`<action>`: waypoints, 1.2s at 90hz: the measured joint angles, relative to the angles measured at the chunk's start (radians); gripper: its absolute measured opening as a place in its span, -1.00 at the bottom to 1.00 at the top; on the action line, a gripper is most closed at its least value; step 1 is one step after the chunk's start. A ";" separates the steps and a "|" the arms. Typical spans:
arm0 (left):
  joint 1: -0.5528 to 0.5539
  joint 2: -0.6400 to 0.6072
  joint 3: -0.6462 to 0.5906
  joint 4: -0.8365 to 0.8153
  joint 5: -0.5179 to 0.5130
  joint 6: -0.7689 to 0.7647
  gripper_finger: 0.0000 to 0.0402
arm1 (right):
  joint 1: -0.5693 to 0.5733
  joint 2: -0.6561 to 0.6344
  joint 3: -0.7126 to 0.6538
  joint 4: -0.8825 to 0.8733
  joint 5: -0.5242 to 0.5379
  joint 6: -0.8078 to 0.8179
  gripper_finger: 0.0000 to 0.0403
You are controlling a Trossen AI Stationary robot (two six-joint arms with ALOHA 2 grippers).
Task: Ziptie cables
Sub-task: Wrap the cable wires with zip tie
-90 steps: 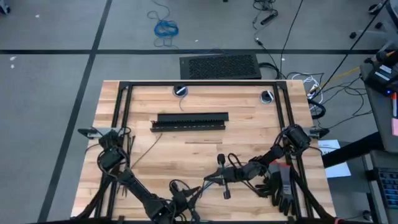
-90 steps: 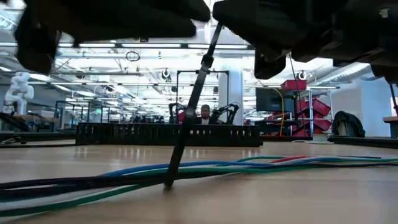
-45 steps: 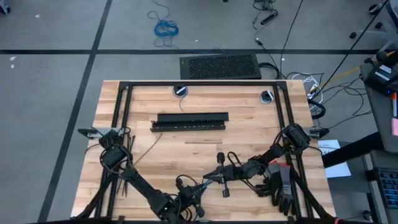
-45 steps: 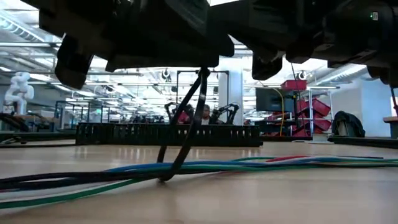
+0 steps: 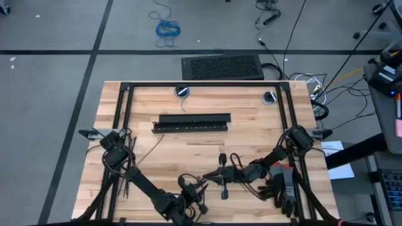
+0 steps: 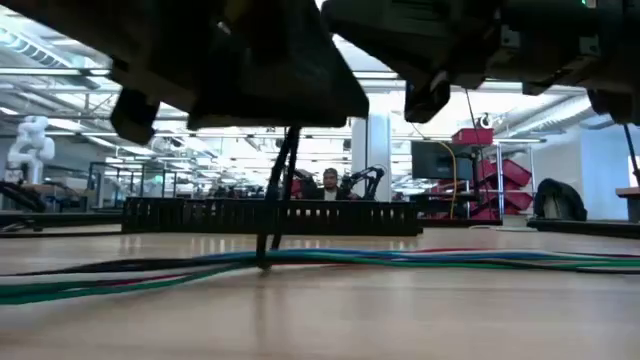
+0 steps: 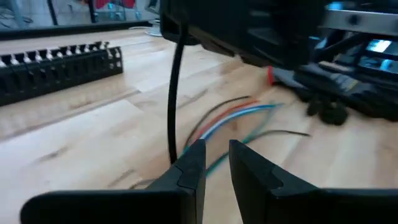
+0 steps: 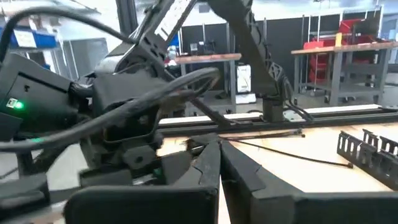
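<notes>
The cables point(image 6: 420, 262), thin blue, green and reddish wires point(image 7: 239, 115), lie along the table near its front edge. A thin dark ziptie point(image 6: 278, 200) drops almost straight down onto them, apparently as two strands close together. In the left wrist view the ziptie point(image 7: 173, 93) hangs from my right gripper point(image 5: 210, 180), whose fingers are shut point(image 8: 217, 148). My left gripper point(image 5: 191, 196) is well above the table, near the ziptie's upper part. Its fingers point(image 7: 216, 155) stand a narrow gap apart, with a green wire crossing the wood between them. My right gripper holds the ziptie's upper end point(image 7: 178, 38) from above, but its own dark body hides the place of contact. The ziptie hangs below it, nearly upright, its lower end point(image 6: 265, 264) on the cables. My left gripper's fingers are well above the ziptie's foot; whether they touch the ziptie, I cannot tell.
The long black bar point(image 5: 191, 122) lies across the table's middle. Another thin strip point(image 5: 149, 149) lies loose at the left. Dark gear point(image 5: 282, 188) is piled at the near right, and black frame rails point(image 5: 125, 113) run along the table's sides. A person point(image 6: 330, 183) sits in the room beyond.
My left gripper has gone toward the table's right and a little toward its far edge, closing in on the ziptie. The ziptie first slanted, then bowed into an open loop over the cables. It now stands steeper, with its strands drawn close. The cables lie flatter.
</notes>
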 joint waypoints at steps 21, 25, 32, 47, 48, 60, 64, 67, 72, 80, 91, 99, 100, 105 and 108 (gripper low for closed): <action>0.006 -0.001 0.000 -0.118 -0.006 -0.085 -0.89 | 0.034 0.000 0.035 -0.101 0.194 0.030 -1.00; -0.001 -0.001 0.000 -0.163 -0.006 -0.132 -0.95 | 0.040 0.000 0.035 -0.122 0.222 0.041 -1.00; -0.010 -0.002 0.000 -0.233 -0.006 -0.216 -0.98 | 0.042 0.000 0.035 -0.155 0.238 0.063 -1.00; -0.006 -0.002 0.000 -0.283 0.008 -0.296 -0.99 | 0.041 0.000 0.035 -0.172 0.239 0.058 -1.00; -0.004 -0.002 0.000 -0.283 0.011 -0.296 -0.99 | 0.041 0.000 0.035 -0.171 0.239 0.053 -1.00; 0.016 -0.002 0.000 -0.308 0.054 -0.298 -0.99 | 0.041 0.000 0.035 -0.144 0.238 0.013 -1.00; 0.021 -0.002 0.000 -0.329 0.069 -0.306 -1.00 | 0.041 0.000 0.035 -0.134 0.235 0.005 -1.00; 0.026 -0.002 0.000 -0.350 0.077 -0.319 -1.00 | 0.041 0.000 0.035 -0.127 0.233 0.001 -1.00; 0.031 -0.002 0.000 -0.385 0.092 -0.345 -1.00 | 0.041 0.000 0.035 -0.120 0.231 -0.003 -1.00; 0.032 -0.002 0.000 -0.415 0.099 -0.371 -1.00 | 0.041 0.000 0.035 -0.119 0.216 -0.001 -1.00; 0.023 -0.002 0.000 -0.409 0.100 -0.391 -1.00 | 0.041 0.000 0.035 -0.118 0.215 0.005 -1.00; 0.011 -0.002 0.000 -0.394 0.100 -0.392 -1.00 | 0.041 0.000 0.035 -0.118 0.215 0.005 -1.00; 0.009 -0.002 0.000 -0.391 0.100 -0.391 -1.00 | 0.041 0.000 0.035 -0.118 0.215 0.006 -1.00; 0.001 -0.002 0.000 -0.371 0.096 -0.369 -0.99 | 0.041 0.000 0.034 -0.119 0.215 0.006 -1.00; -0.002 -0.002 0.004 -0.365 0.089 -0.344 -0.98 | 0.041 0.000 0.034 -0.119 0.215 0.006 -1.00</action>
